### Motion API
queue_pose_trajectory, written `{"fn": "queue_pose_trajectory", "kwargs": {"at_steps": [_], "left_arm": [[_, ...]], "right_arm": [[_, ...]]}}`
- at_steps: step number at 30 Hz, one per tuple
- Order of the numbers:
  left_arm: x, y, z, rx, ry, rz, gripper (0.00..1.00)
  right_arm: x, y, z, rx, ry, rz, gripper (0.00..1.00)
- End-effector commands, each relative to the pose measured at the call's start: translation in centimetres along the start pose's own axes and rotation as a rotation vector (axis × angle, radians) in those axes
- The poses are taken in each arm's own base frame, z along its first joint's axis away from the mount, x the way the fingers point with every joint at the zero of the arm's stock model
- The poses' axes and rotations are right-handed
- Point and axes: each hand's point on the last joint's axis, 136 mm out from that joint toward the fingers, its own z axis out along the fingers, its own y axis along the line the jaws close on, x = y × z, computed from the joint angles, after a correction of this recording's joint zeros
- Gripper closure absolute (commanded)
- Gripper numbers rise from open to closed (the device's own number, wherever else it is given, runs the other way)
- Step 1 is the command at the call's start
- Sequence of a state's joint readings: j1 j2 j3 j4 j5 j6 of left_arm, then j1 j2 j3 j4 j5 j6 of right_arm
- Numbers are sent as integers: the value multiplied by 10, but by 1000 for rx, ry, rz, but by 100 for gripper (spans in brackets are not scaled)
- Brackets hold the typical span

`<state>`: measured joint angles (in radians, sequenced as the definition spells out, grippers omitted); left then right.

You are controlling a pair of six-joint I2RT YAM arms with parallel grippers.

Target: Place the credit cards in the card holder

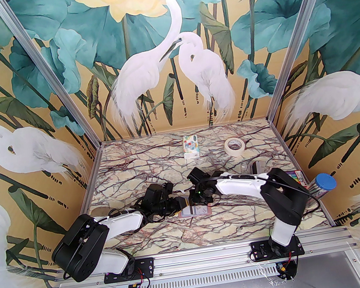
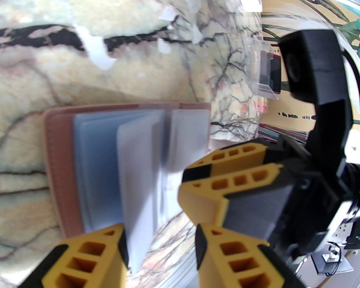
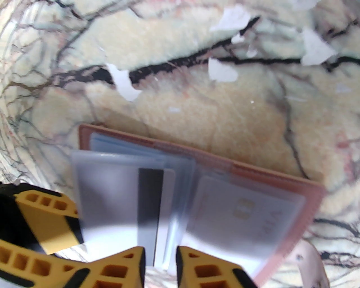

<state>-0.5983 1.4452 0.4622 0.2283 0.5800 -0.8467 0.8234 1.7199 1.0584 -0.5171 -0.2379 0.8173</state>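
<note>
Marble-patterned, veined tabletop (image 1: 130,170) carries the card holder (image 3: 253,170) near its middle: a dusty-pink leather-like wallet lying open, with pale blue lining and clear plastic sleeves (image 3: 107,191). The right gripper (image 3: 160,254) has its fingers apart; a thin whitish credit card (image 3: 150,197) with a black stripe sits in a sleeve, beside a second card (image 3: 253,222), pocketed, bearing a gold chip and lettering too blurred to read. The left gripper (image 2: 160,234) has its jaws apart, one finger (image 2: 92,253) touching a frosted sleeve.

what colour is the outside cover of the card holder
Dusty pink on the card holder cover, with pale blue lining inside; the right wrist view shows it best.
</note>
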Motion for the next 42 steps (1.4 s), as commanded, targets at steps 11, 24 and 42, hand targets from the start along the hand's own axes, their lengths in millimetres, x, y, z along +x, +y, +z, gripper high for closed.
{"fn": "queue_pose_trajectory", "kwargs": {"at_steps": [11, 24, 42], "left_arm": [[-4, -51, 13, 97, 13, 82, 54], [1, -56, 49, 106, 68, 88, 54], [-5, -43, 17, 25, 0, 107, 54]], "right_arm": [[-6, -50, -36, 78, -86, 77, 72], [-7, -90, -65, 88, -146, 160, 72], [-15, -77, -63, 35, -143, 143, 73]]}}
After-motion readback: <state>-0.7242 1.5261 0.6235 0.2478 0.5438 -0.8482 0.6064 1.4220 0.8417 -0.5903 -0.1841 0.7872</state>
